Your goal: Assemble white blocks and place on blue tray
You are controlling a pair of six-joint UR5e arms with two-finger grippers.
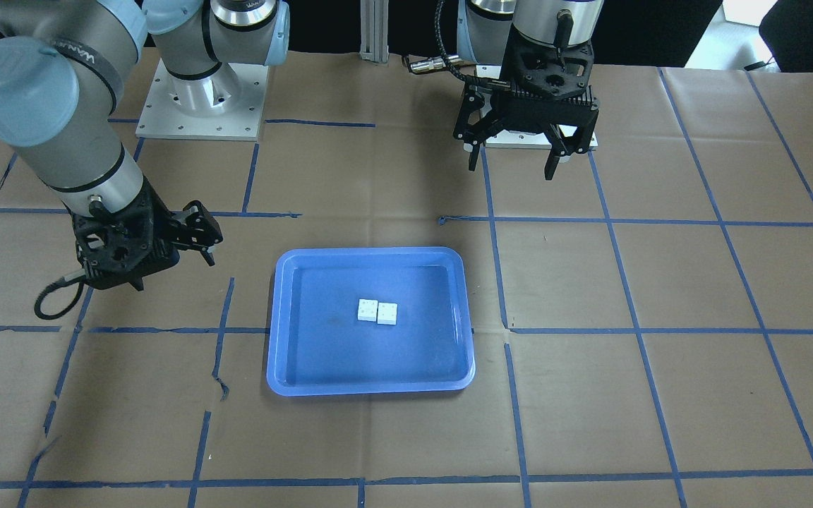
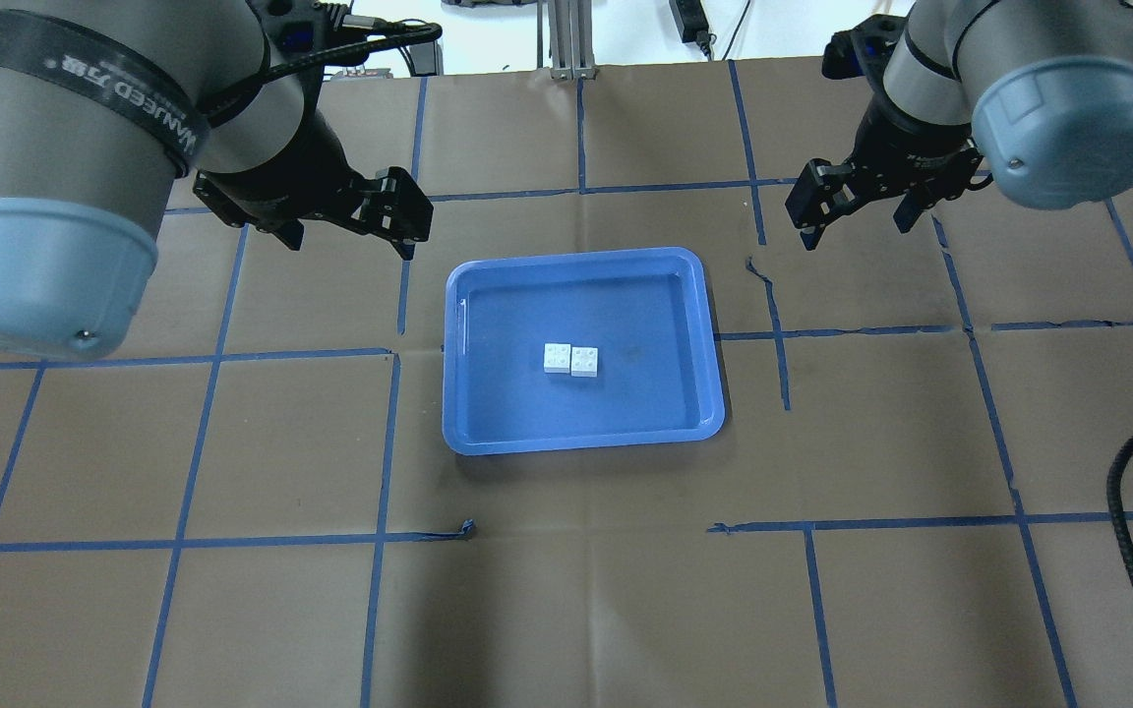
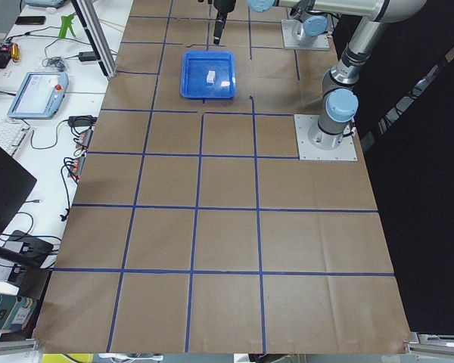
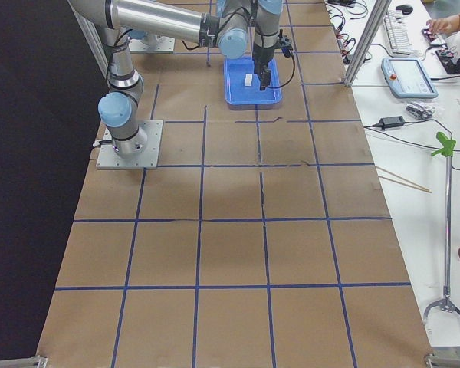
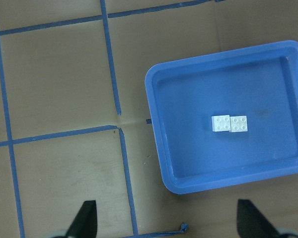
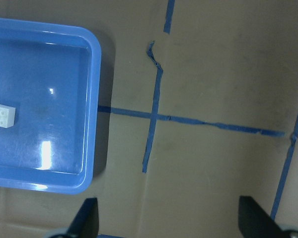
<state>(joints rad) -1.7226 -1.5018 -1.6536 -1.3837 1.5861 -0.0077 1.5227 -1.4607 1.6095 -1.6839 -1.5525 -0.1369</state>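
Toward the worktop's left edge, the left gripper hangs above the paper-covered worktop. Its jaws are spread and hold nothing, and it sits just outside a corner of the blue tray, so it probably stands clear to leave the tray's floor in sight. The tray lies flat about midway between the left and right edges. Near its centre the two white blocks rest studs up, side by side and touching, not one on the other. So they are on the tray, but I judge the joining is not yet done. Toward the right edge, the right gripper hovers well apart from the tray, likewise wide open and empty. Neither gripper touches the blocks.
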